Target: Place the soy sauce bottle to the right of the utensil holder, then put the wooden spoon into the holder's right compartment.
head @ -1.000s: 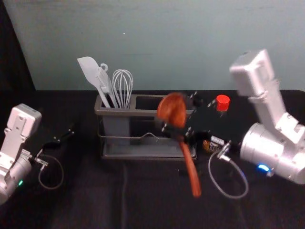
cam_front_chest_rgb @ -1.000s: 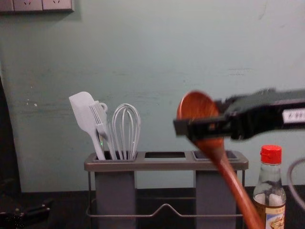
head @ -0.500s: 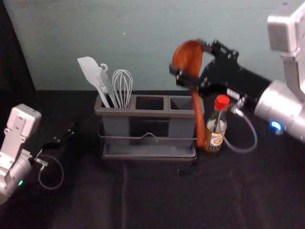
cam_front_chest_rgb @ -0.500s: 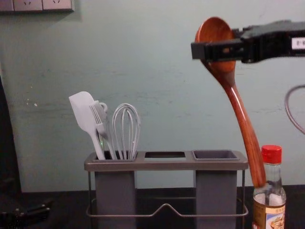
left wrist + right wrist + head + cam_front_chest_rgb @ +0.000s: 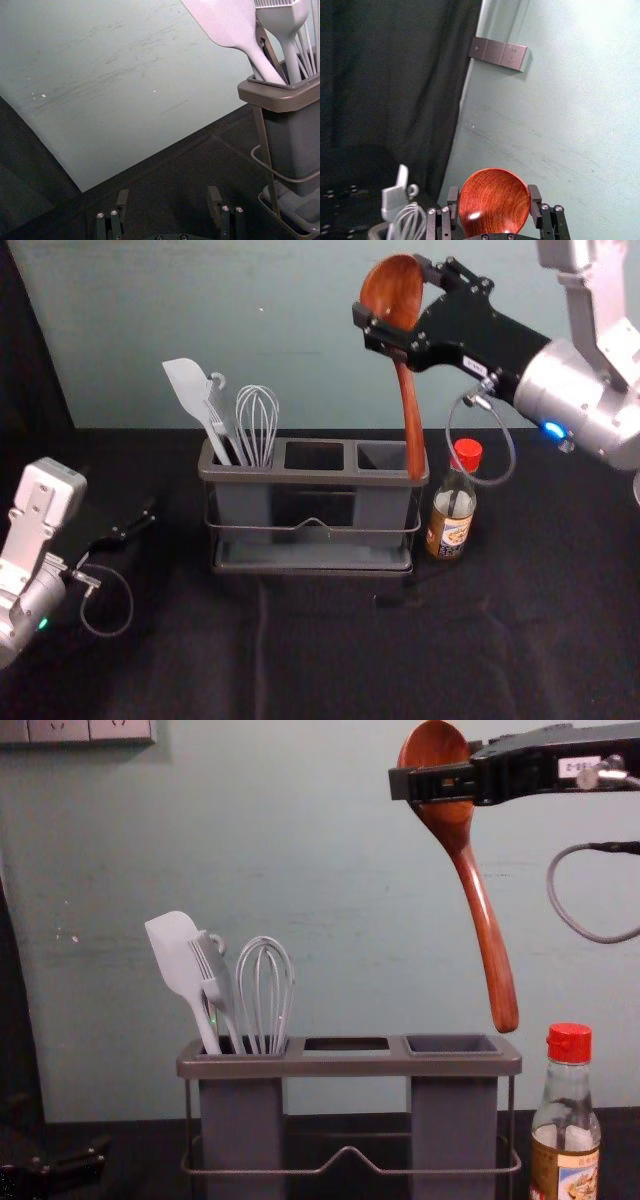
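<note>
"Where's the spoon (image 5: 411, 415)?"

"Bowl's pinched in my right gripper (image 5: 390, 289), handle down above the holder's (image 5: 310, 478) right end."

"Bottle (image 5: 452, 515)?"

"Upright, just right of it. My left gripper (image 5: 150, 514)'s parked off left, spread."

place: looks a robotics lab | two robot arms (image 5: 565, 385) | black-draped table (image 5: 330, 670) | black curtain (image 5: 385, 75) | scuffed wall (image 5: 330, 850) | sockets (image 5: 119, 729)

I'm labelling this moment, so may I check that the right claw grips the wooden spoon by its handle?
Not quite: the right claw grips the wooden spoon by its bowl, and the handle hangs below, as the chest view shows.
</note>
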